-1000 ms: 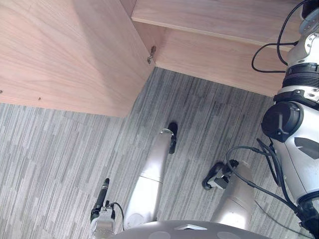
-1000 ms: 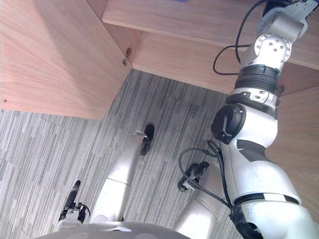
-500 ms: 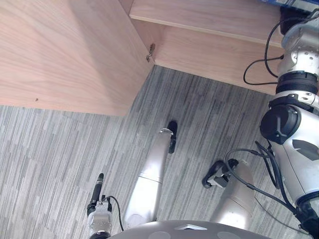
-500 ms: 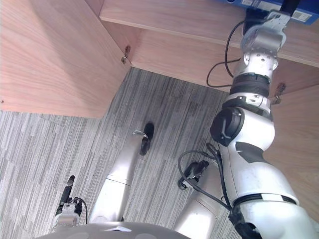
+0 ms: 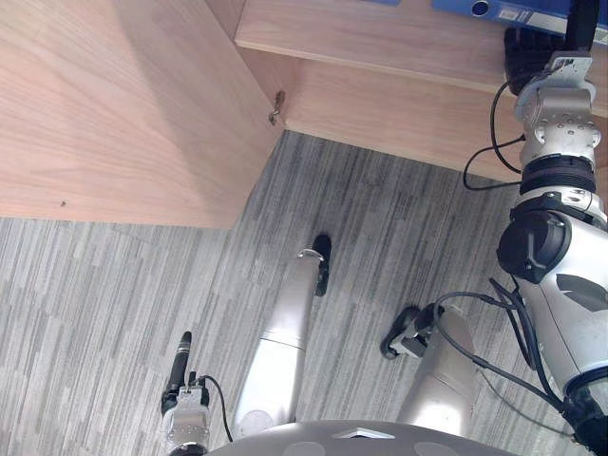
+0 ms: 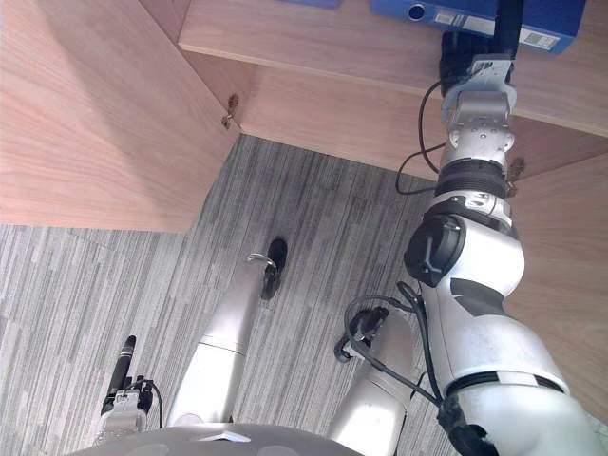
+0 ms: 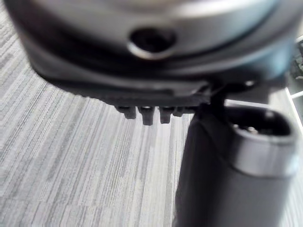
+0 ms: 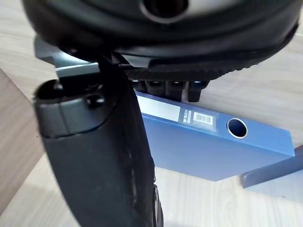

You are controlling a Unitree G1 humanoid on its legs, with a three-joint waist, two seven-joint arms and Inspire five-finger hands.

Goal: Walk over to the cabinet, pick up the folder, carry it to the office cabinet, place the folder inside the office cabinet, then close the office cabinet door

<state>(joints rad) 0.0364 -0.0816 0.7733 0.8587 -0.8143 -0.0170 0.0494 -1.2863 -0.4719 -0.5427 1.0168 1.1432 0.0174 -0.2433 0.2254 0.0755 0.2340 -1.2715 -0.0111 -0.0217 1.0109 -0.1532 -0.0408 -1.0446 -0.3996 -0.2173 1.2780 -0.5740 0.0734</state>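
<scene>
Left hand (image 5: 180, 353) low at near left over grey carpet (image 5: 104, 313), fingers straight, holding nothing. Open wooden door (image 5: 114, 104) at far left (hinge (image 5: 277, 104) at its inner corner). Right hand (image 6: 468, 49) up at far right, against spine of blue folder (image 6: 446, 11); cannot tell whether it grips. Folder lies flat on wooden shelf (image 6: 323, 43), far right.

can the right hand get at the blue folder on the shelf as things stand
Probably yes: the right hand is up at the light wooden shelf, close up to the flat-lying blue folder, with nothing between them.
</scene>
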